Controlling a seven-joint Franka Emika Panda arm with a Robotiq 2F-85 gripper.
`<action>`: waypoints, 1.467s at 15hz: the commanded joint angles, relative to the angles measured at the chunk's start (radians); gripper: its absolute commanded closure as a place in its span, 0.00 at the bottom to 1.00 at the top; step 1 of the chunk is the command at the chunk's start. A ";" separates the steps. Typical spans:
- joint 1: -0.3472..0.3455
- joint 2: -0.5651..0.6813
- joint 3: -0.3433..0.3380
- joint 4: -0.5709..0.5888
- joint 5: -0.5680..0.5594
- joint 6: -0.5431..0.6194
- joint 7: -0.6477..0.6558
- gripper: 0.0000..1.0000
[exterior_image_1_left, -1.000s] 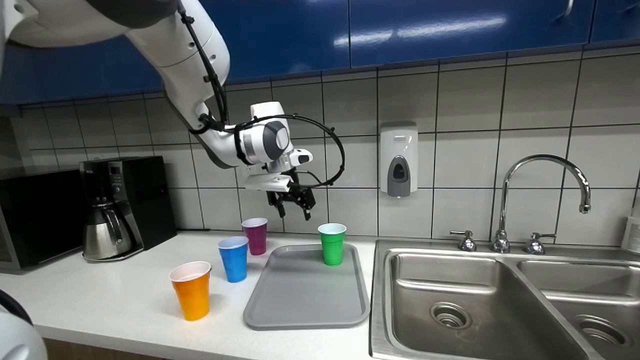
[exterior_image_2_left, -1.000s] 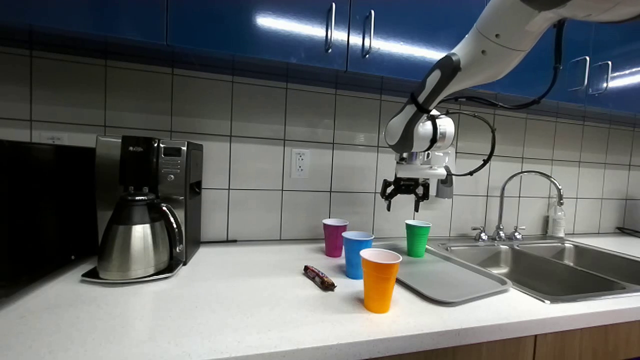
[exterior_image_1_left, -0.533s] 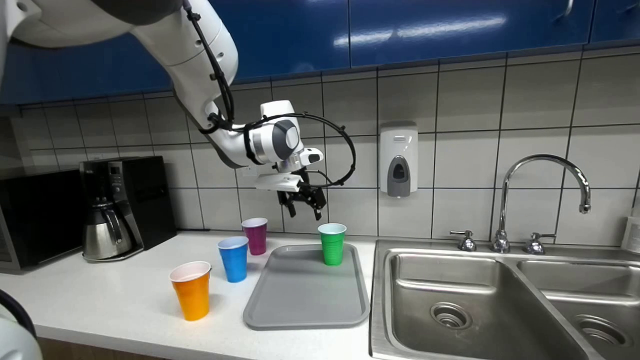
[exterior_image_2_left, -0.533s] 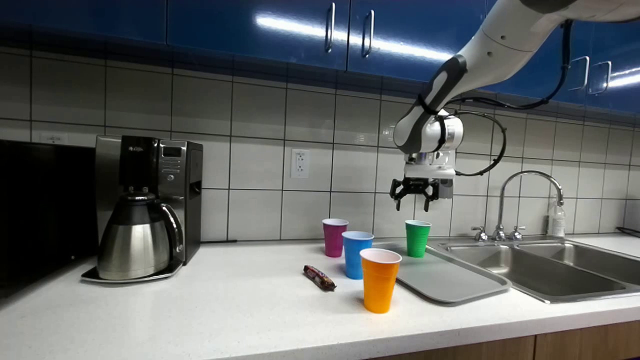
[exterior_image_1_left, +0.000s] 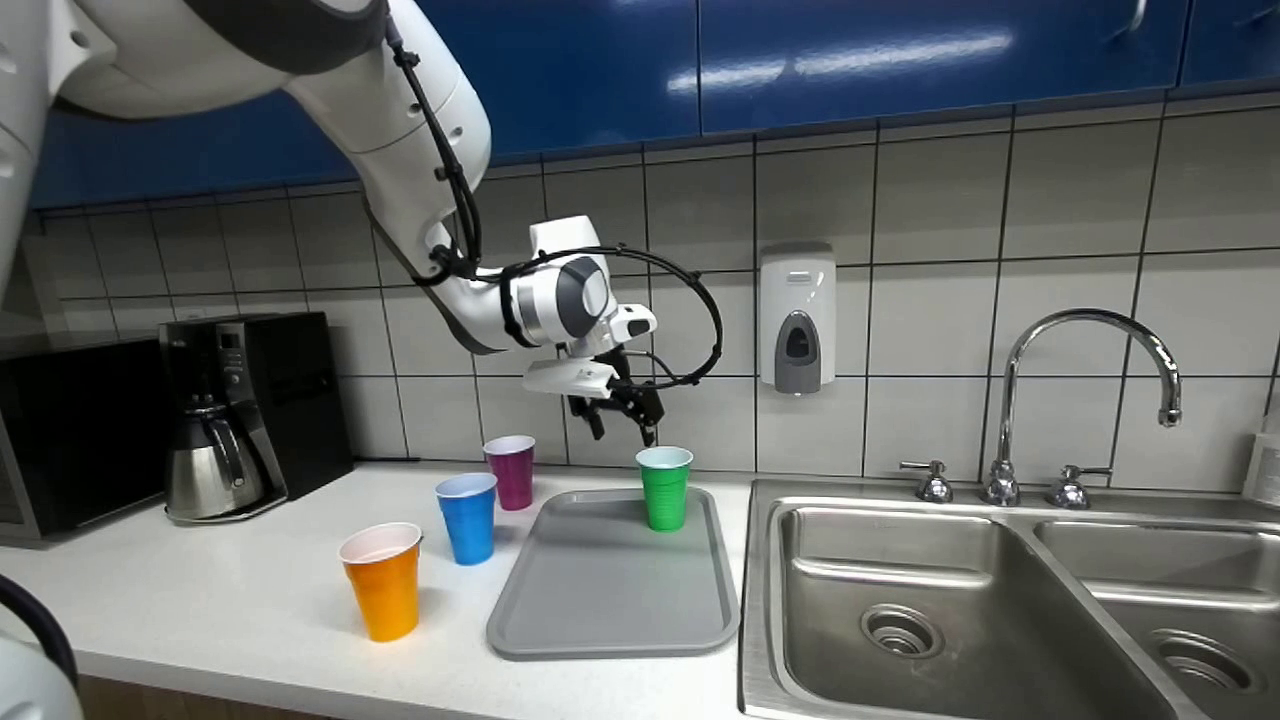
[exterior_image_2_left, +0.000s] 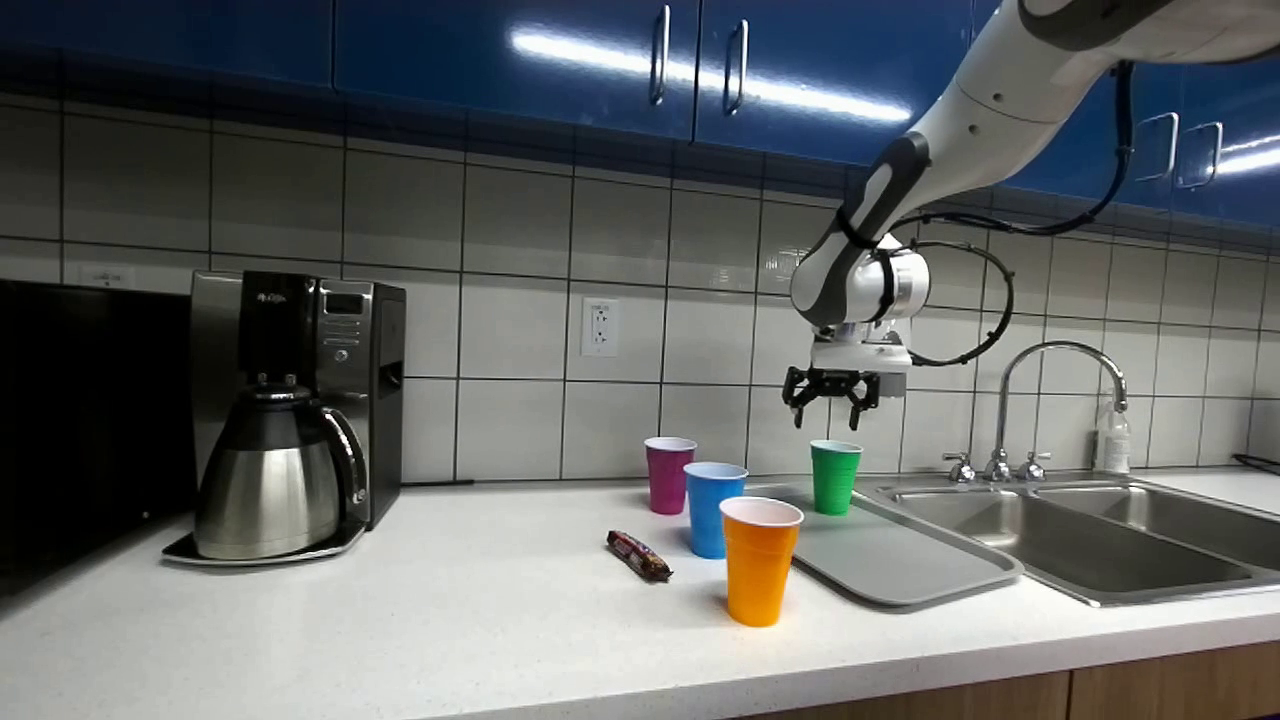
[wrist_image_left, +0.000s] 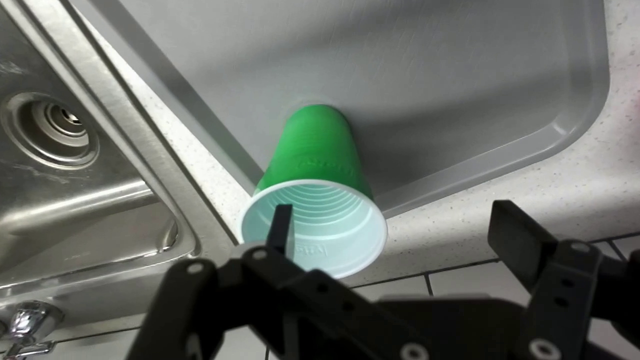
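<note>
Gripper (exterior_image_2_left: 826, 418) stands wide, holding nothing. Green cup (exterior_image_2_left: 835, 482) stands upright on the tray (exterior_image_2_left: 900, 562) below it. In the wrist view one finger (wrist_image_left: 280, 227) overlaps the cup's mouth; an off-centre descent could strike the rim and tip it.

Small pale lettering on the coffee maker (exterior_image_2_left: 340, 385) appears to read "Mr. Coffee"; embossed lettering on the green cup (wrist_image_left: 317, 145) is too faint to read.
</note>
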 joint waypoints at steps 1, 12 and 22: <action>-0.015 0.039 0.006 0.037 0.001 0.035 -0.018 0.00; -0.014 0.142 -0.005 0.145 0.007 0.049 -0.011 0.00; -0.021 0.254 -0.003 0.265 0.019 0.035 -0.015 0.00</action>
